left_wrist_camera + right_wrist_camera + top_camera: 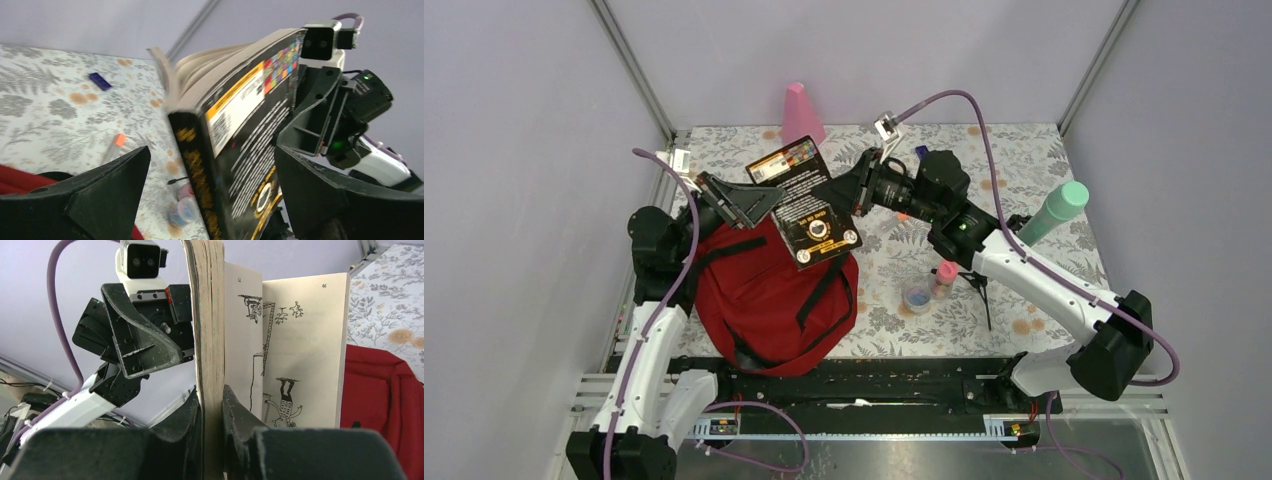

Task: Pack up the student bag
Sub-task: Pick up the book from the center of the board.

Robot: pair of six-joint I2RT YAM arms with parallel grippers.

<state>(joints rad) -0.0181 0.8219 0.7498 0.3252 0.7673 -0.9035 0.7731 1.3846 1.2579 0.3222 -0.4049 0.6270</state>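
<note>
The right jaws were almost closed. They pinched a paperback book [210, 340] by a thick bundle of its pages near the lower edge, so the remaining leaves fell open to the right in the right wrist view and showed small drawings. The left jaws stood fully wide and gripped nothing. In the left wrist view the black spine of the book was in the gap between them, seemingly apart from both sides. I judge that they were spread so much in order to take the book over or to steady it, because a grip on only part of the pages lets the cover swing.

In the overhead view the student bag [764, 300] lay nearest, at the lower centre-left of the frame, on the worktop [1024, 160] just before the arm bases. The book hung over its upper edge, probably because the opening is there, but the opening itself I could not see. Right of the bag, near the centre, a small pink-capped bottle [945, 277] stood beside a little round pot [918, 295], with a thin black pen [986, 305] near them. Further, at the right, was a green-capped bottle [1054, 212]. At the far edge, upper centre, stood a pink cone [802, 112].
</note>
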